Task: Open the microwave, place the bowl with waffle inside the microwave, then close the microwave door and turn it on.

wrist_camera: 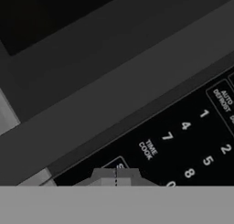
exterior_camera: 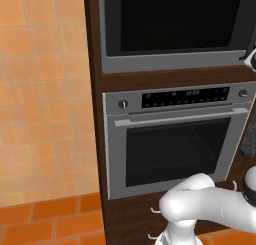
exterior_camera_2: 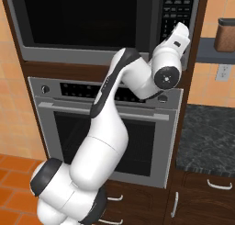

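The microwave [exterior_camera: 175, 24] is built into the dark wood column, above a silver oven. Its door [exterior_camera_2: 82, 17], a black glass panel in a grey frame, lies flush with the front. To the right of the door is the black keypad [exterior_camera_2: 176, 8]. My hand [exterior_camera_2: 176, 38] reaches up to the lower part of that keypad. In the hand view my gripper [wrist_camera: 116, 178] is shut with nothing in it, its tips right at the keypad [wrist_camera: 192, 141], beside a framed button left of the digit 0. The bowl with waffle is out of view.
The silver oven [exterior_camera_2: 105, 123] with knobs, display strip and bar handle sits directly under the microwave. A dark stone counter [exterior_camera_2: 209, 132] lies to the right, with a brown canister [exterior_camera_2: 226, 35] on a shelf above it. Orange tile wall and floor lie to the left [exterior_camera: 45, 114].
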